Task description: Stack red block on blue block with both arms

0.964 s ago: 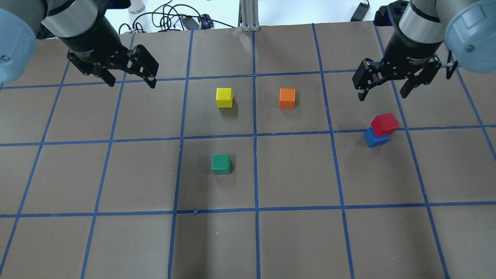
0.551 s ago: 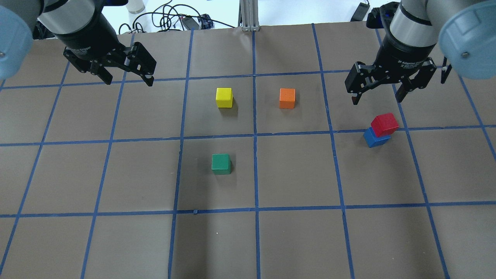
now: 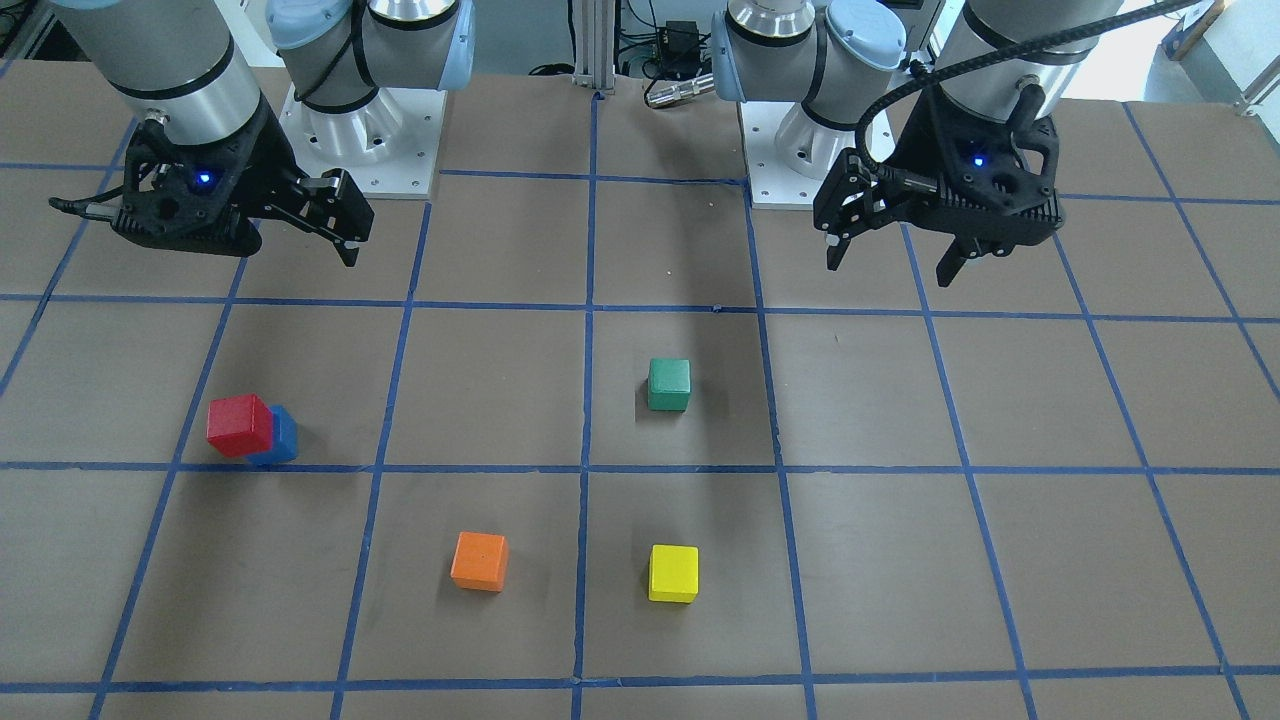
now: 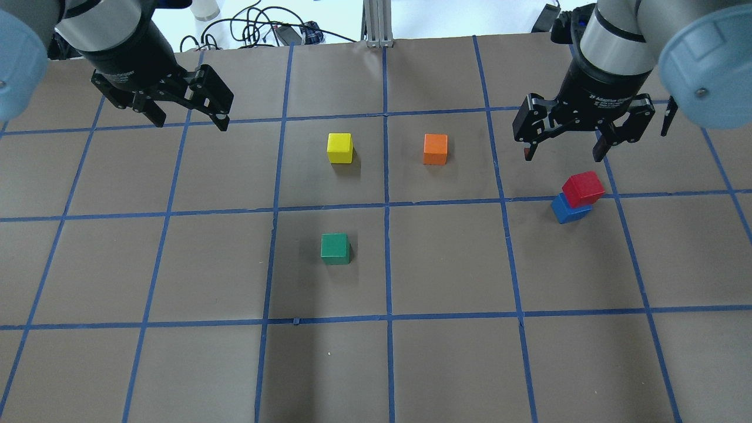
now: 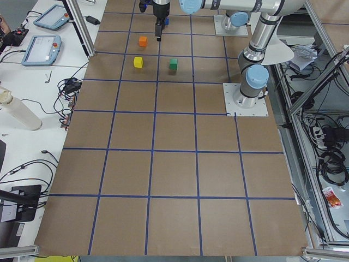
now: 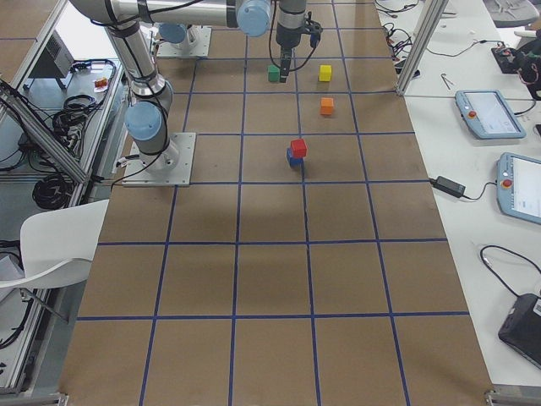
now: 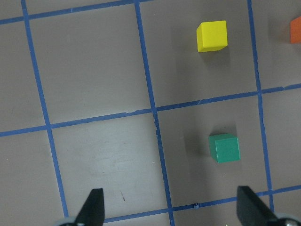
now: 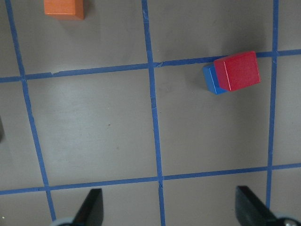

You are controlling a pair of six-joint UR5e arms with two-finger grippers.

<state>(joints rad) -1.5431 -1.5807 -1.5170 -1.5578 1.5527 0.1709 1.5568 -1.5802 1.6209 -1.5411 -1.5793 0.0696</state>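
Silver-grey arms (image 4: 100,26) (image 4: 614,38), light-blue joint caps (image 4: 702,64), black end effectors (image 4: 191,124) (image 4: 563,156) with blue lights (image 3: 205,179).

I'm seeing the red block (image 4: 583,188) sitting on top of the blue block (image 4: 567,210), twisted slightly and overhanging it, just beside a tape line (image 4: 446,202). The right gripper (image 4: 563,154) is hovering near the stack, jaws spread and empty; the left gripper (image 4: 190,122) is hanging well apart, likewise spread.
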